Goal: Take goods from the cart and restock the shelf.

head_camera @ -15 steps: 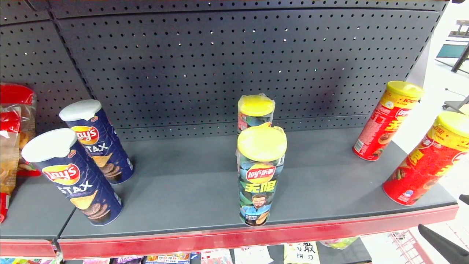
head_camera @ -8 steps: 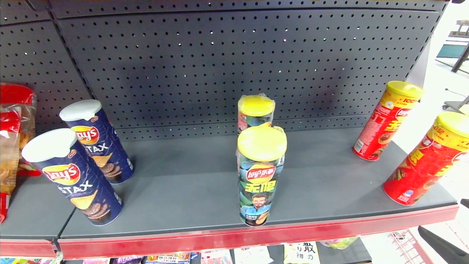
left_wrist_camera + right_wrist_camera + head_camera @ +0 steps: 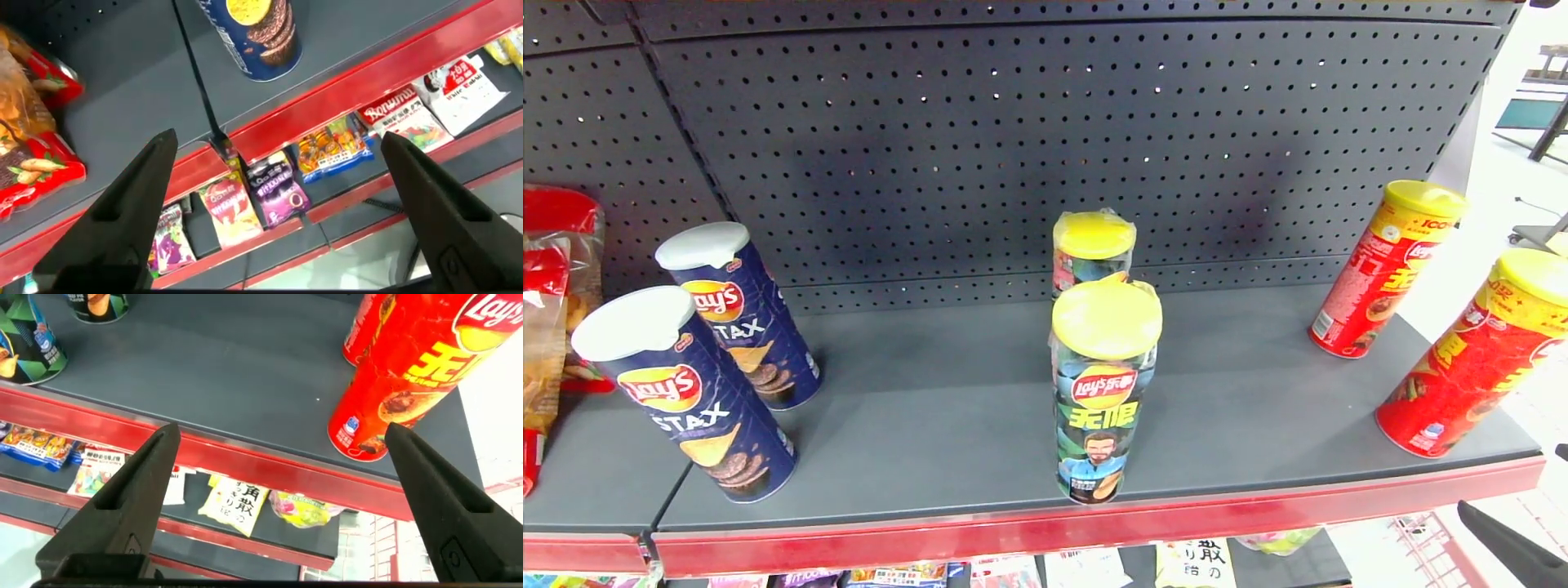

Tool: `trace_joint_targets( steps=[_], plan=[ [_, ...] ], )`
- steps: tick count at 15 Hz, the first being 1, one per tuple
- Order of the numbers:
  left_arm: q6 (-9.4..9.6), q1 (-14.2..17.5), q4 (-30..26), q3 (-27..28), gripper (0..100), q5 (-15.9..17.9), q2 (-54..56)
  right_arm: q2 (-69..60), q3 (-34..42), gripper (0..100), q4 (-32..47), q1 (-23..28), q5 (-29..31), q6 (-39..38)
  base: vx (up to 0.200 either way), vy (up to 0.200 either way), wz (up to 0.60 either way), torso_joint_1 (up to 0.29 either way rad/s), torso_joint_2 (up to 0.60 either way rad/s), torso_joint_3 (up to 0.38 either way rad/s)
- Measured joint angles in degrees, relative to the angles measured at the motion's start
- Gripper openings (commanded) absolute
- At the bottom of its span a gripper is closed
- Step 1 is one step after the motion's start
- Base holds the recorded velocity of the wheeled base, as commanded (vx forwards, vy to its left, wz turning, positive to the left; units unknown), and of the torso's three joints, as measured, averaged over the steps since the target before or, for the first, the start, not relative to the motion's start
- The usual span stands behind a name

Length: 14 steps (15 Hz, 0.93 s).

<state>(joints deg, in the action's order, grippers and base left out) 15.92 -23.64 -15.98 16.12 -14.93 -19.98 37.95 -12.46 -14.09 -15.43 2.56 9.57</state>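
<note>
**Six chip cans on the shelf, both grippers empty**

The grey shelf [image 3: 947, 425] with a red front lip carries three pairs of standing chip cans, each pair set one behind the other. On the left, the front blue can [image 3: 686, 400] and rear blue can [image 3: 739, 314] have white lids, a round red-and-yellow logo, white lettering and pictured dark crisps. In the middle, the front green can [image 3: 1101, 392] and rear green can [image 3: 1092, 245] wear yellow lids and clear wrap. The front one shows yellow characters and a bearded man in blue. At the right end, the front red can [image 3: 1474, 359] and rear red can [image 3: 1384, 269] have yellow lids and yellow characters. Bags [image 3: 547, 286] sit at the far left.

The left gripper [image 3: 278, 139] hangs spread wide and empty before the lip near the front blue can. The right gripper [image 3: 282, 429], likewise spread and empty, hangs before the lip by the front red can. Small packets [image 3: 278, 184] line the shelf below.
</note>
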Motion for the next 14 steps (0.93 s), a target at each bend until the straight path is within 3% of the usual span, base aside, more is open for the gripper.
trace_joint_targets(
  steps=[4,10,14],
  plan=[
    [0.24,0.0,0.0,0.1,100,0.0,0.5,-0.2,0.1,100,0.0,0.0,0.0,0.0,-0.150,0.000,0.00,0.007,0.00,0.001],
    [1.97,0.0,-0.1,0.1,100,0.1,2.0,-0.3,0.1,100,0.0,0.0,0.1,0.0,0.000,0.000,0.00,0.000,0.00,0.000],
    [2.00,0.0,-0.1,0.0,100,0.1,2.9,-0.4,0.5,100,0.0,0.1,0.0,0.0,0.000,0.000,0.45,0.001,0.00,0.002]
  ],
)
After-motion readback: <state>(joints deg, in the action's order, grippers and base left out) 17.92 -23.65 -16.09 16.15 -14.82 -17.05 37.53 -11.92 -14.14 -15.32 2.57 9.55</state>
